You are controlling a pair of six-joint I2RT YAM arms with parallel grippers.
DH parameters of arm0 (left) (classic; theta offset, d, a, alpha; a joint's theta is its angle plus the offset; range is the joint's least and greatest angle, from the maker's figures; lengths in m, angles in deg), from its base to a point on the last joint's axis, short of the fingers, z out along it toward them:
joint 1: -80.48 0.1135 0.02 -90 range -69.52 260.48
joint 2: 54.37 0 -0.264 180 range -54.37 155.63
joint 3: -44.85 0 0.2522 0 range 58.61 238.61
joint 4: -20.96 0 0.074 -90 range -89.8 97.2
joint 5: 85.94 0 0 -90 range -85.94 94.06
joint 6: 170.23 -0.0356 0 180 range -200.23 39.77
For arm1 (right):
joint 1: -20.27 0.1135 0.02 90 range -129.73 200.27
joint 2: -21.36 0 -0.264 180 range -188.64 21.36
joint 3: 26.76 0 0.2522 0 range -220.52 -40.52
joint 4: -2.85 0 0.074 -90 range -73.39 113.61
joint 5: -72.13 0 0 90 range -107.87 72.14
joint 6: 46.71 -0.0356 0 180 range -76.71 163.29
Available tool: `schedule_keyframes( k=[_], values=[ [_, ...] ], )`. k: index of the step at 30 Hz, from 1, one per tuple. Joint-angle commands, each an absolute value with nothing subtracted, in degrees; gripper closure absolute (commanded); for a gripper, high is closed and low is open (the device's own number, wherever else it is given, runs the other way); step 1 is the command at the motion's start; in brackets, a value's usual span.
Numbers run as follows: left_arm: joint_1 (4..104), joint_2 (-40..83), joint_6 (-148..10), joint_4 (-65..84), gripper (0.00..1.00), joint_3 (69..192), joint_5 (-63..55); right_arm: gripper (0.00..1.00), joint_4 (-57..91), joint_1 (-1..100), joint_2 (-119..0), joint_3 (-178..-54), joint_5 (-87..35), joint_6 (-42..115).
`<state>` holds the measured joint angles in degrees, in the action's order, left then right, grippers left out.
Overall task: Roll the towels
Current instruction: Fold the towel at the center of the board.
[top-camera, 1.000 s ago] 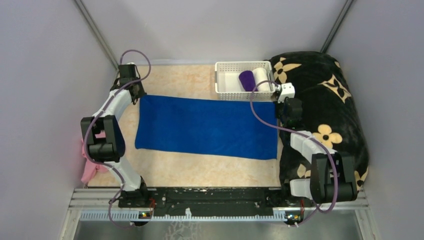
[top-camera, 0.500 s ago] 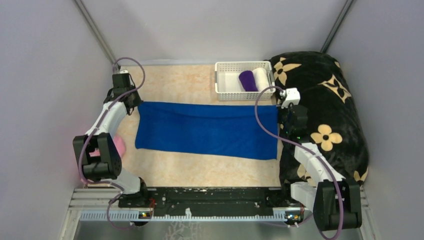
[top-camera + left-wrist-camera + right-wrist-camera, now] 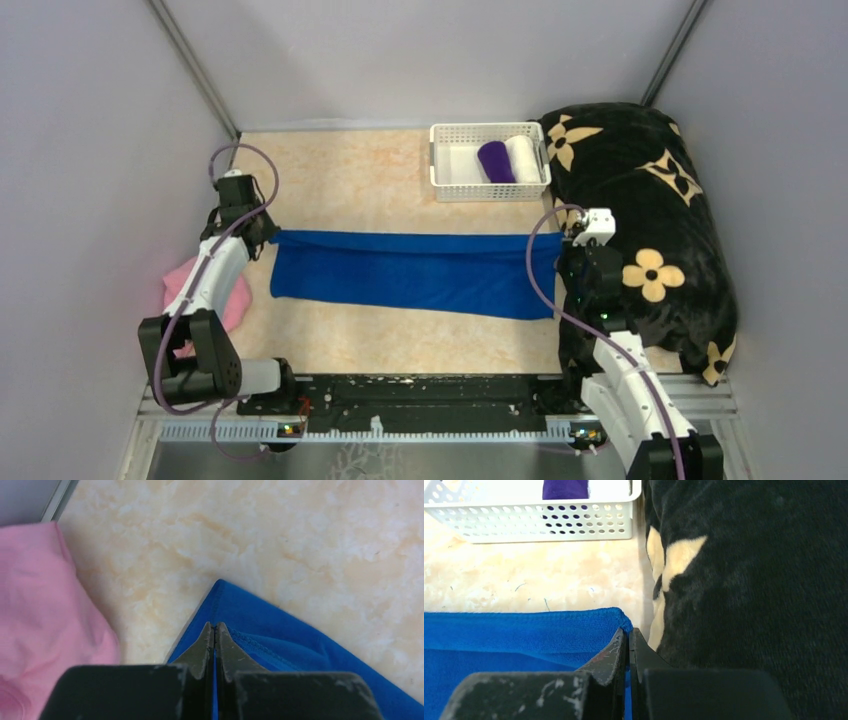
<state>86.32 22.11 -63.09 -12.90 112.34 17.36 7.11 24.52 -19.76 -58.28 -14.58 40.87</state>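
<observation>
- Left gripper (image 3: 214, 630) jaws are closed on the blue towel (image 3: 410, 272) far-left corner.
- Right gripper (image 3: 628, 635) jaws pinch its far-right corner.
- The towel's long axis runs left-right between them.

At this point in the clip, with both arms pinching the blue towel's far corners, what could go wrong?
The right end effector grips only the very corner of the blue towel, so the cloth could slip out. It also works right beside the black blanket and might snag it. The left end effector pinches a thin edge near the pink cloth; uneven pulling could skew the fold.
</observation>
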Motion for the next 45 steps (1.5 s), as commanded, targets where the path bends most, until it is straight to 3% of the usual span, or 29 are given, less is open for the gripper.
schedule_keyframes(
  k=[1,13,21,26,29,32,36,39,45],
  values=[
    [89.1,18.5,-58.7,-14.1,1.00,109.0,19.9,1.00,6.2,24.0,-15.0,-56.5,-10.4,38.1],
    [91.5,15.4,-54.4,-15.6,1.00,103.8,16.4,0.99,6.4,24.0,-7.5,-49.6,-6.3,35.2],
    [91.6,13.0,-51.5,-15.8,1.00,101.2,17.6,0.89,6.0,24.1,6.7,-44.0,-11.2,35.8],
    [91.6,9.1,-48.3,-15.8,0.90,98.7,18.1,0.79,7.3,24.0,19.8,-40.6,-14.3,35.5],
    [91.7,5.9,-46.2,-15.6,0.85,97.0,18.8,0.77,8.9,24.0,19.9,-41.6,-14.6,34.7],
    [91.7,2.9,-45.0,-15.4,0.59,95.6,19.6,0.75,8.0,24.1,19.6,-42.3,-16.3,35.2],
    [91.7,-0.1,-45.6,-16.0,0.47,95.9,20.1,0.65,7.2,24.0,18.9,-43.5,-16.5,33.4],
    [91.7,-1.6,-48.2,-15.5,0.42,96.9,18.4,0.62,7.3,24.0,14.4,-45.9,-16.9,30.7],
    [91.2,5.4,-52.9,-15.4,0.40,101.3,2.2,0.60,17.2,24.1,-6.3,-58.6,-17.3,21.7]
  ],
)
